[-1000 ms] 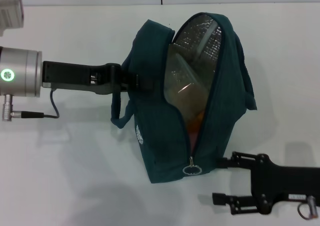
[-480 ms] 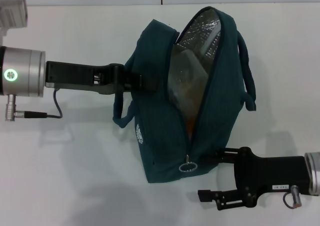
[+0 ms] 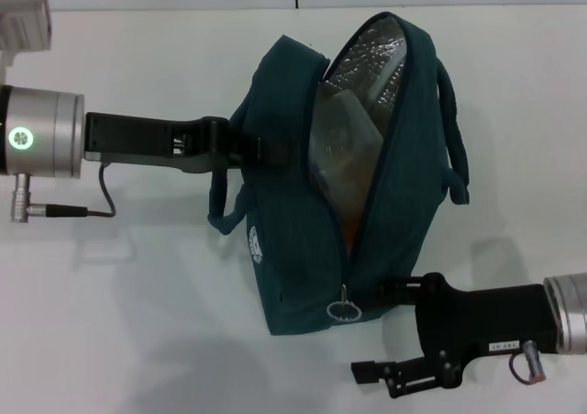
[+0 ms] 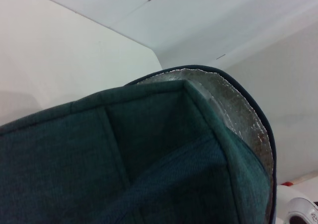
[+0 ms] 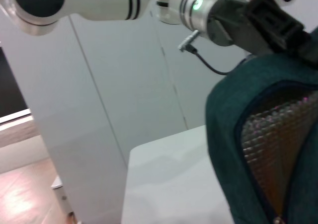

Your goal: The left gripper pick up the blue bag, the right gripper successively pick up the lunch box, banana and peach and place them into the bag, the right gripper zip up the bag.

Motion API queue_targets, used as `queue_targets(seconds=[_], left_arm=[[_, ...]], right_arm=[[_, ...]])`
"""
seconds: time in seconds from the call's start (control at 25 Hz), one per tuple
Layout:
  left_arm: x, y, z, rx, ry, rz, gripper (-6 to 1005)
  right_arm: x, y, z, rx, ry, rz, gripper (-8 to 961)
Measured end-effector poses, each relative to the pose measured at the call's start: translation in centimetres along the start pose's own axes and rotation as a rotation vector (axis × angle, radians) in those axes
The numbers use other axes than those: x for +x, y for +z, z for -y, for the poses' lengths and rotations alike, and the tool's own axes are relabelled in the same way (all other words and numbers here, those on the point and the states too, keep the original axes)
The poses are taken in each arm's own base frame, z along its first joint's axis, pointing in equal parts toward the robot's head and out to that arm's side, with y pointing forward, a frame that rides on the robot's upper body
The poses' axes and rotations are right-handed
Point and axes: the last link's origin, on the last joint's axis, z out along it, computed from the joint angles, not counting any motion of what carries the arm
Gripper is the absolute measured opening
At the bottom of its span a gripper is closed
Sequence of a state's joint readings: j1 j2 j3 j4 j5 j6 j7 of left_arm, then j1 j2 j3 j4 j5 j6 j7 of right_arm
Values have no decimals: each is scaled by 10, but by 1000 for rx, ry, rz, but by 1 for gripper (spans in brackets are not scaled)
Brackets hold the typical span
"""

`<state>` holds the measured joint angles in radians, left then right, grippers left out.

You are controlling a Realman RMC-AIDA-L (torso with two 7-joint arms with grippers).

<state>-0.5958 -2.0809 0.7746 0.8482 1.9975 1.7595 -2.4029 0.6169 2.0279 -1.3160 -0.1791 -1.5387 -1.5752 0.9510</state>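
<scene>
The blue bag [image 3: 284,249] hangs open over the white table, showing its silver foil lining. My left gripper [image 3: 260,148] is shut on the bag's left side by a handle. The clear lunch box [image 3: 341,139] lies inside the bag, with an orange strip of the banana [image 3: 349,235] below it. The peach is hidden. The ring zipper pull [image 3: 344,309] hangs at the near end of the opening. My right gripper [image 3: 367,331] is open just right of the pull, its upper finger against the bag's near end. The bag also shows in the left wrist view [image 4: 124,164] and the right wrist view [image 5: 238,100].
The white table [image 3: 138,322] spreads around the bag. The bag's right handle [image 3: 456,157] sticks out to the right. The left arm's silver cuff [image 3: 41,131] and its cable [image 3: 101,203] are at the left. A wall of grey panels [image 5: 114,100] shows in the right wrist view.
My right gripper has moved left along the bag's near end, closer to the zipper pull. The bag has shifted slightly and its opening has narrowed. The left gripper keeps its hold.
</scene>
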Motion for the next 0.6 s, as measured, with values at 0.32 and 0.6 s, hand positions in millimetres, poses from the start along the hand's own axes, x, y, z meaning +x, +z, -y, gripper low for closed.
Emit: queue_targets(seconds=[0.32, 0.6], left_arm=[[-1, 0, 1, 0, -3, -2, 43], [-3, 0, 2, -2, -13, 0, 43]], right_arm=[[5, 2, 0, 19, 7, -14, 785], [5, 1, 0, 38, 17, 2, 702]])
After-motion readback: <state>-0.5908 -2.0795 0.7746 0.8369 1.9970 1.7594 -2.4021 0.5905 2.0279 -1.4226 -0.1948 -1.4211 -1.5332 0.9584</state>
